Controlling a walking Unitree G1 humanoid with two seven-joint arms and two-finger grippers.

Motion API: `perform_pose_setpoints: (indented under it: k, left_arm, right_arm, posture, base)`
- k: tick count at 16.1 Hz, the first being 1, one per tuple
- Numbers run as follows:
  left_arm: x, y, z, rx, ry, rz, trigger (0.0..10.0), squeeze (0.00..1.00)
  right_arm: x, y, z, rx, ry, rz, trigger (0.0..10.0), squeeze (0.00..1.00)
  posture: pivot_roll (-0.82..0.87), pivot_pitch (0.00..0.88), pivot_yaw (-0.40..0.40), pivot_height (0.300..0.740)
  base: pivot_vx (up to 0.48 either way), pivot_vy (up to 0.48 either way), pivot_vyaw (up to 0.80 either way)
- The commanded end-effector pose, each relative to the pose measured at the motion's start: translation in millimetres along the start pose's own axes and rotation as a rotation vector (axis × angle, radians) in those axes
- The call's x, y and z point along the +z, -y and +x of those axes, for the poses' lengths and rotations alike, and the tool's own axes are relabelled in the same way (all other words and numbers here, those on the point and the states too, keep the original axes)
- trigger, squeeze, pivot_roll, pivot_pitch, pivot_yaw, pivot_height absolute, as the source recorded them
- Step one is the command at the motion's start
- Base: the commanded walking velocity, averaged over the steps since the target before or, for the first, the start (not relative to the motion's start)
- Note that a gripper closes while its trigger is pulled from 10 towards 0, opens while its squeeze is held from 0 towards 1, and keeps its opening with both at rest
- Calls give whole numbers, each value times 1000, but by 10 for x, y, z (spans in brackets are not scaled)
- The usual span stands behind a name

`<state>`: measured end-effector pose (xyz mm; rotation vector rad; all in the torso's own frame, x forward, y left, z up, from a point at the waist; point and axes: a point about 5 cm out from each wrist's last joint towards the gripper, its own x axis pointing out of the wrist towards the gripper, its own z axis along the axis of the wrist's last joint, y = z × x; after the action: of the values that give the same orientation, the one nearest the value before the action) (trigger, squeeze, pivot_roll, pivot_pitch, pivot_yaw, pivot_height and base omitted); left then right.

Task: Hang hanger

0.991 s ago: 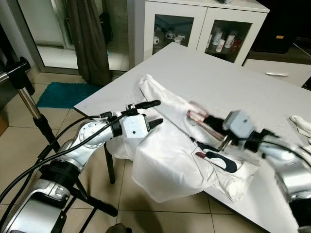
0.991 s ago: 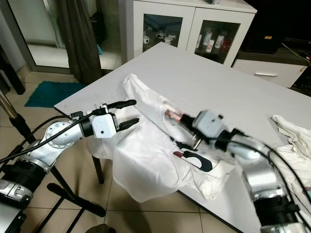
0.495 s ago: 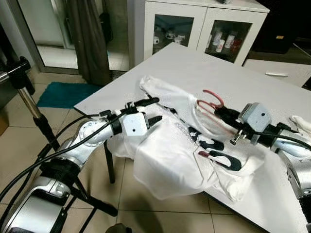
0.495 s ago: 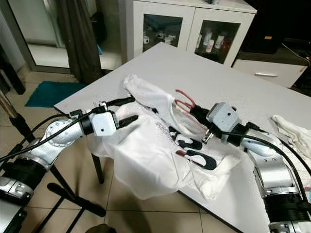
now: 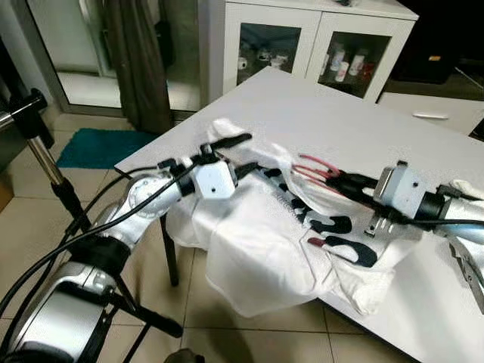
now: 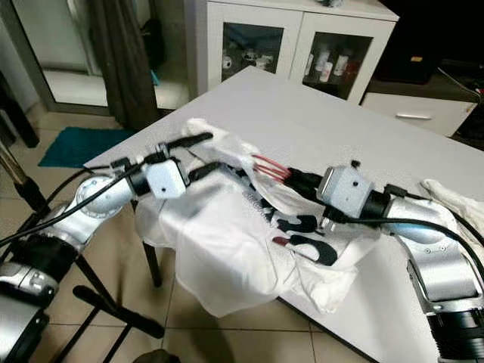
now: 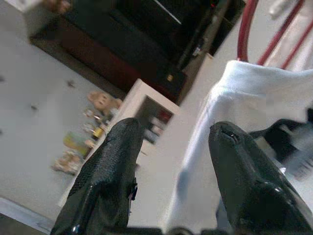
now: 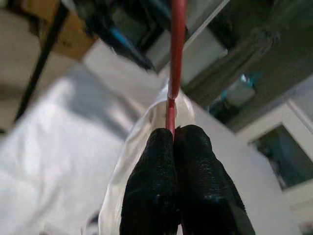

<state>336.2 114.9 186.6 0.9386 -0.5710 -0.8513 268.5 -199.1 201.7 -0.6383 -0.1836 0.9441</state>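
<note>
A white T-shirt (image 5: 261, 242) with black print drapes over the near corner of the white table (image 5: 333, 113). My right gripper (image 5: 346, 182) is shut on a red wire hanger (image 5: 314, 168), which it holds low over the shirt, pointing toward my left arm. In the right wrist view the fingers (image 8: 195, 166) pinch the hanger's red wire (image 8: 176, 44). My left gripper (image 5: 248, 153) stands open at the shirt's raised collar edge, just left of the hanger's end. The left wrist view has both fingers (image 7: 117, 161) spread, with white cloth (image 7: 254, 93) and the red hanger (image 7: 247, 29) beyond them.
A white glass-door cabinet (image 5: 318, 45) stands behind the table. A black pole stand (image 5: 45, 159) rises at the left, with cables along my left arm. A teal rug (image 5: 94, 146) lies on the tiled floor. More white cloth (image 6: 454, 200) sits at the table's right.
My right gripper has lifted the hanger a little. My left gripper has risen and moved right, to the shirt's collar edge.
</note>
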Motion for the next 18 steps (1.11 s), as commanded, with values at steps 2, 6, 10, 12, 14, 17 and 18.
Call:
perform_pose_setpoints:
  k: [2,6,10,12,14,17,18]
  left_arm:
    - [-22,-31,14,-2,-8,0,10000,0]
    - [-26,138,-2,-125,12,-104,0,0]
    - [-39,109,15,-104,7,-89,0,0]
    - [-47,64,18,-74,0,-72,0,0]
    - [-36,-48,46,23,4,-78,10000,0]
    - [19,-98,76,114,83,-271,10000,1000]
    - [25,-87,97,137,90,-317,10000,1000]
  right_arm:
    - [137,22,7,8,52,12,0,0]
    - [176,140,15,-73,69,8,0,0]
    - [200,121,55,-74,86,23,0,0]
    - [198,95,45,-59,87,35,0,0]
    - [201,43,34,-39,87,45,0,0]
    - [296,8,114,-63,138,57,0,0]
    - [321,15,131,-74,153,65,0,0]
  posture:
    - [7,0,-49,723]
    - [10,0,-46,723]
    - [14,0,-45,723]
    - [13,0,-44,723]
    - [12,0,-43,723]
    - [8,0,-41,723]
    - [8,0,-40,723]
  base:
    - [0,0,0]
    - [0,0,0]
    - [0,0,0]
    - [0,0,0]
    - [0,0,0]
    - [0,0,0]
    - [0,0,0]
